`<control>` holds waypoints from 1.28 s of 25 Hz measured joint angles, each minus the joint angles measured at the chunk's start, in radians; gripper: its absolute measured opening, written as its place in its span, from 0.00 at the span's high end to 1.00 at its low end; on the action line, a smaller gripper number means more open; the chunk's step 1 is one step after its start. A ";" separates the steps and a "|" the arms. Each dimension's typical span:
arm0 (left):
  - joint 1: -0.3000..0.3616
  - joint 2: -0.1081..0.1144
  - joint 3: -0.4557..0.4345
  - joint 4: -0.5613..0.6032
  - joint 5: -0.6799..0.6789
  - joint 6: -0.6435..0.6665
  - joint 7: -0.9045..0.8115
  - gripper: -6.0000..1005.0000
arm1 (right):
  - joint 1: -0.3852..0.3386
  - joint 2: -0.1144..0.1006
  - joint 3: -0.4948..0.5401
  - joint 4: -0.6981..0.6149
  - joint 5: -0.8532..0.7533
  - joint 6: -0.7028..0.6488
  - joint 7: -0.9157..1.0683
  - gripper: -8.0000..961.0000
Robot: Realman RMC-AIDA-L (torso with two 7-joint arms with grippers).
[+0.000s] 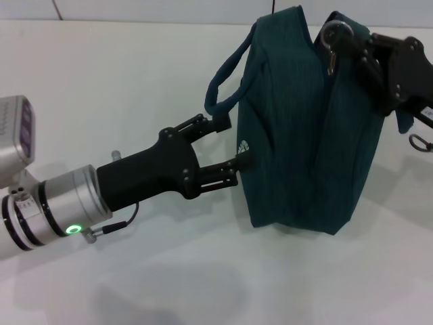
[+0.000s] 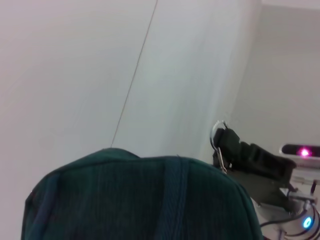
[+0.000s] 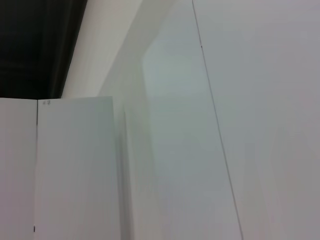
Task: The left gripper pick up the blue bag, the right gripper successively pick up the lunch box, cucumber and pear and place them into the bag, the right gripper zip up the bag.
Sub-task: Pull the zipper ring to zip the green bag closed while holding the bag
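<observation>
Presently the blue bag [image 1: 304, 128] stands upright on the white table [image 1: 135, 88], its top closed and its round white logo [image 1: 243, 148] facing the robot's left; the left gripper [image 1: 229, 143] reaches in from the left with its fingers spread apart, the upper finger touching the lower end of the near looped handle [image 1: 226, 74], the lower finger tip against the bag's side just below the logo; nothing is clamped between them. The right gripper [image 1: 352, 47] is at the bag's top right corner, its fingers closed on the silver ring-pull [image 1: 334, 34] of the zipper; the left wrist view shows the same gripper [image 2: 225, 145] at the ring beside the bag's top edge [image 2: 145, 200]. The right wrist view shows only white panels and a dark area; the bag does not appear in it.
</observation>
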 joint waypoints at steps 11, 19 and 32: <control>-0.049 -0.005 0.002 -0.057 -0.030 -0.028 0.023 0.15 | 0.038 0.000 0.005 -0.001 0.008 0.044 -0.004 0.98; -0.099 -0.006 0.003 -0.104 -0.082 -0.079 0.023 0.15 | 0.061 0.000 0.003 -0.001 0.009 0.072 -0.008 0.98; -0.128 -0.006 0.000 -0.111 -0.082 -0.105 0.002 0.16 | 0.065 0.000 -0.002 0.000 0.021 0.082 -0.009 0.98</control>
